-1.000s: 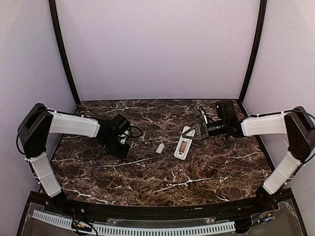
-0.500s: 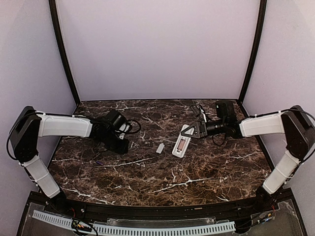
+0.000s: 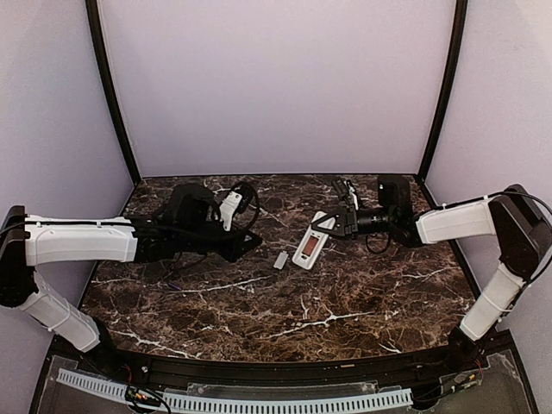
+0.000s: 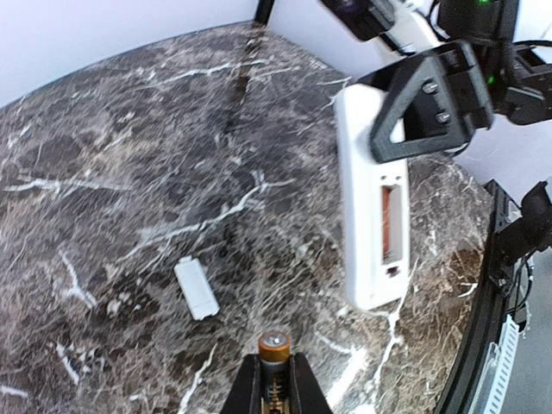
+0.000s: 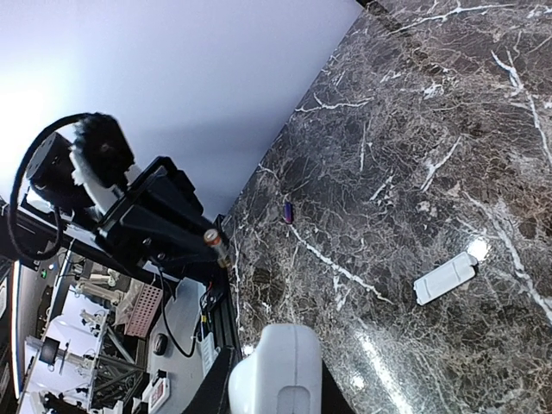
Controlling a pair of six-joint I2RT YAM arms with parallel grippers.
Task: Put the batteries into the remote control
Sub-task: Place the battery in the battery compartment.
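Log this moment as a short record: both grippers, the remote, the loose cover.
left gripper: shut on a battery, which points toward the remote control
right gripper: shut on one end of the remote control
remote control: back side up, compartment open, something orange showing inside
cover: lying flat on the marble table, apart from the remote control and both grippers
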